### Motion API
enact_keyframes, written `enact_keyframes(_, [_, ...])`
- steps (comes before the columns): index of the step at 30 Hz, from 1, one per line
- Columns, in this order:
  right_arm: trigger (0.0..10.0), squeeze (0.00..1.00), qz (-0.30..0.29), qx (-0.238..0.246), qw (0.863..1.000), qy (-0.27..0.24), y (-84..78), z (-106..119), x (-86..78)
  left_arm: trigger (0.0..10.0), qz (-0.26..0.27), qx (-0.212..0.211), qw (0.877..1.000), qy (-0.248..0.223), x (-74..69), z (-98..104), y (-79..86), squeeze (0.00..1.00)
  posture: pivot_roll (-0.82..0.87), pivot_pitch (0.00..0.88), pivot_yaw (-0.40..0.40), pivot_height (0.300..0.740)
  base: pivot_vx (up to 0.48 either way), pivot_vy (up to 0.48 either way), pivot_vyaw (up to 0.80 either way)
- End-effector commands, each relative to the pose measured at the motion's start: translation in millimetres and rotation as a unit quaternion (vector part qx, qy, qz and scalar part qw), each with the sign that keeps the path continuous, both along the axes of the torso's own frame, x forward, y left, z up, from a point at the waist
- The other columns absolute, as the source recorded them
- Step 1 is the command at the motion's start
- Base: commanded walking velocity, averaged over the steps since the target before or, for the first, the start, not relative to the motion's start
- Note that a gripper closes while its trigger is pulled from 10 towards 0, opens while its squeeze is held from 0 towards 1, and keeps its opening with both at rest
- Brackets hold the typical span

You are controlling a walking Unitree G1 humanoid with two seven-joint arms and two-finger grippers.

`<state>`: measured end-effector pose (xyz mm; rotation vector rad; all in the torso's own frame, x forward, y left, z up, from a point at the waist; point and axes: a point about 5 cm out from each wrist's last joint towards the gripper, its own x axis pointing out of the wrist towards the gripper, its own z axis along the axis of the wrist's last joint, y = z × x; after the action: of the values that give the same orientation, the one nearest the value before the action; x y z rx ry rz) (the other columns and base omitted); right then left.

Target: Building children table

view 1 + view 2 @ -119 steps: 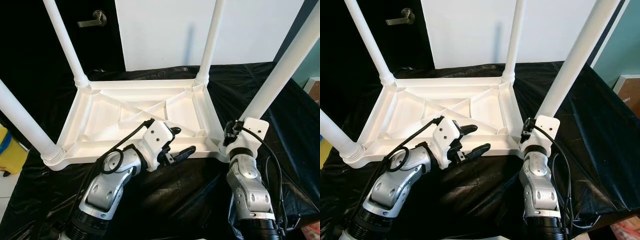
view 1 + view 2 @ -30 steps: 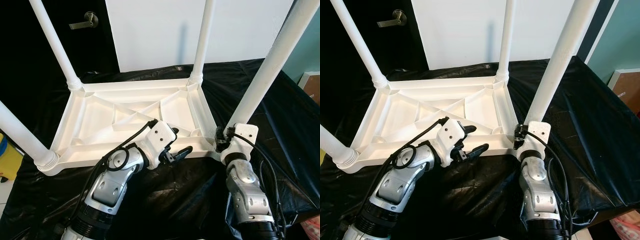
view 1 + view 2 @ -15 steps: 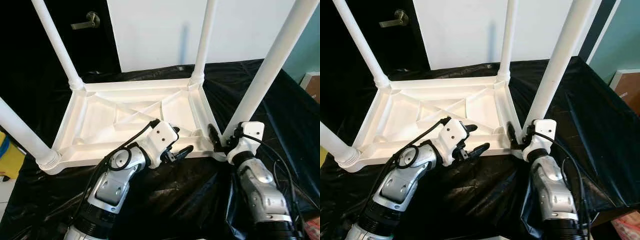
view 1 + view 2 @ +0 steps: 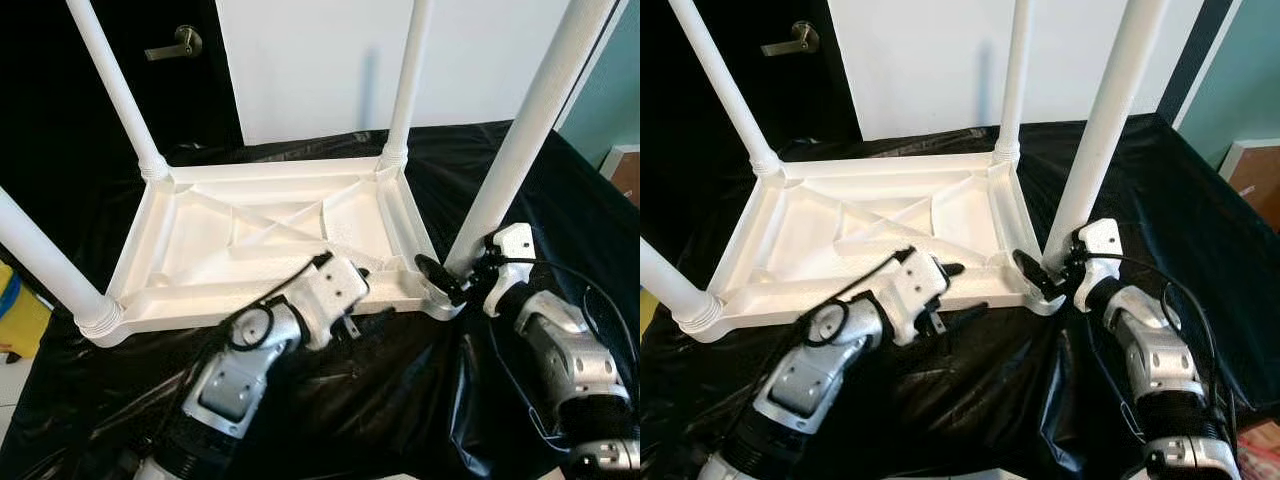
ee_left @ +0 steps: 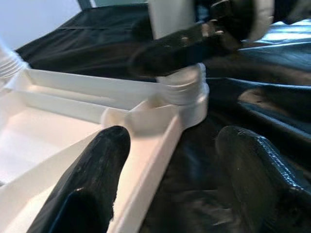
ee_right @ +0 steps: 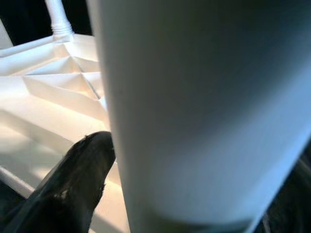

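The right hand (image 4: 447,283) sits at the base of the near right leg (image 4: 520,140) of the upturned white children table (image 4: 270,245). One black finger (image 6: 68,184) lies along the inner side of that leg, just against it; its other finger is hidden behind the leg, so it seems closed around the leg, though the grip itself is not plain to see. The left hand (image 5: 170,170) is spread wide, one finger (image 5: 92,179) inside the table's near rim (image 5: 150,165) and the other (image 5: 257,179) outside over the black sheet (image 4: 400,400), holding nothing.

The children table lies upside down with four legs pointing up, on black sheeting that covers the surface around it, with bare sheet open on the near and right sides. Behind stand a white wall (image 4: 330,60) and a dark door with a lever handle (image 4: 175,42).
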<state>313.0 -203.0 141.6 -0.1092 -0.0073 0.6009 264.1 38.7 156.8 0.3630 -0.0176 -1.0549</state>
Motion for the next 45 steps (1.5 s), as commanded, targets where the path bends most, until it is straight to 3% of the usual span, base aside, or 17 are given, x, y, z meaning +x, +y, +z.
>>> enact_keyframes(1, [1.5, 0.00, 0.028, -0.018, 0.999, 0.012, 7.3, -5.8, 2.9, 10.0, 0.023, 0.000, 1.000, -0.002, 1.9, 0.4, -0.4, 0.00, -0.05, 0.033, 0.001, 0.740, 0.000, 0.000, 0.00])
enact_keyframes(2, [0.0, 0.00, 0.033, -0.023, 0.999, 0.018, 7.1, -8.5, 3.6, 10.0, 0.025, -0.003, 1.000, 0.003, 2.7, 1.4, -2.0, 0.00, -0.04, 0.035, 0.003, 0.740, 0.000, 0.000, 0.00])
enact_keyframes(10, [0.0, 0.00, 0.050, -0.022, 0.997, 0.047, 5.2, -22.5, 5.8, 10.0, 0.041, -0.005, 0.999, -0.007, 5.1, 4.1, -4.6, 0.00, -0.01, 0.053, 0.016, 0.740, 0.000, 0.000, 0.00])
enact_keyframes(11, [2.5, 0.00, 0.051, -0.020, 0.997, 0.052, 6.4, -24.9, 5.9, 10.0, 0.043, -0.005, 0.999, -0.009, 4.6, 4.2, -4.7, 0.00, -0.02, 0.057, 0.022, 0.740, 0.000, 0.000, 0.00])
enact_keyframes(12, [2.5, 0.00, 0.051, -0.020, 0.997, 0.052, 6.4, -24.9, 5.9, 10.0, 0.043, -0.005, 0.999, -0.009, 4.6, 4.2, -4.7, 0.00, -0.02, 0.057, 0.022, 0.740, 0.000, 0.000, 0.00])
enact_keyframes(13, [10.0, 0.00, 0.051, -0.018, 0.997, 0.054, 7.3, -26.5, 5.7, 10.0, 0.045, -0.004, 0.999, -0.011, 4.2, 4.4, -4.9, 0.00, -0.02, 0.057, 0.022, 0.740, 0.000, 0.000, 0.00])
enact_keyframes(20, [10.0, 0.00, 0.032, -0.009, 0.998, 0.052, 9.6, -29.6, 5.4, 10.0, 0.055, -0.005, 0.998, -0.009, 4.6, 4.2, -6.3, 0.00, -0.02, 0.061, 0.037, 0.740, 0.000, 0.000, 0.00])
enact_keyframes(28, [10.0, 0.00, -0.064, 0.008, 0.996, 0.058, 19.9, -33.8, 5.7, 10.0, 0.058, 0.003, 0.998, -0.015, 7.2, 1.7, -7.0, 0.00, -0.04, 0.053, 0.046, 0.740, 0.000, 0.000, 0.00])
enact_keyframes(30, [10.0, 0.00, -0.144, 0.044, 0.986, 0.076, 31.9, -37.5, 1.1, 10.0, 0.060, 0.005, 0.998, -0.014, 8.5, 0.7, -5.5, 0.00, -0.05, 0.049, 0.050, 0.740, 0.000, 0.000, 0.00])
enact_keyframes(34, [10.0, 0.00, -0.173, 0.060, 0.980, 0.074, 41.5, -37.0, -3.8, 10.0, 0.060, 0.008, 0.998, -0.015, 8.8, 0.3, -4.6, 0.00, -0.05, 0.048, 0.053, 0.740, 0.000, 0.000, 0.00])
enact_keyframes(35, [10.0, 0.00, -0.204, 0.076, 0.973, 0.076, 53.3, -36.1, -9.0, 10.0, 0.061, 0.007, 0.998, -0.013, 9.5, 0.4, -3.5, 0.00, -0.06, 0.047, 0.054, 0.740, 0.000, 0.000, 0.00])
enact_keyframes(36, [10.0, 0.00, -0.204, 0.076, 0.973, 0.076, 53.3, -36.1, -9.0, 10.0, 0.061, 0.007, 0.998, -0.013, 9.5, 0.4, -3.5, 0.00, -0.06, 0.047, 0.054, 0.740, 0.000, 0.000, 0.00])
enact_keyframes(38, [10.0, 0.00, -0.278, 0.096, 0.953, 0.074, 79.0, -31.1, -21.4, 10.0, 0.064, 0.006, 0.998, -0.016, 12.7, 1.9, -1.1, 0.00, -0.07, 0.039, 0.045, 0.740, 0.000, 0.000, 0.00])
enact_keyframes(40, [10.0, 0.00, -0.288, 0.097, 0.950, 0.070, 86.6, -28.1, -24.4, 10.0, 0.065, 0.005, 0.998, -0.018, 14.1, 2.8, -0.6, 0.00, -0.07, 0.038, 0.043, 0.740, 0.000, 0.000, 0.00])
enact_keyframes(43, [10.0, 0.00, -0.291, 0.095, 0.950, 0.060, 90.4, -24.7, -25.7, 10.0, 0.067, 0.005, 0.998, -0.019, 15.4, 3.5, 0.1, 0.00, -0.07, 0.036, 0.044, 0.740, 0.000, 0.000, 0.00])
enact_keyframes(45, [10.0, 0.00, -0.302, 0.098, 0.946, 0.062, 82.2, -26.1, -29.6, 10.0, 0.069, 0.004, 0.997, -0.022, 17.5, 4.4, 0.0, 0.00, -0.09, 0.027, 0.048, 0.740, 0.000, 0.000, 0.00])
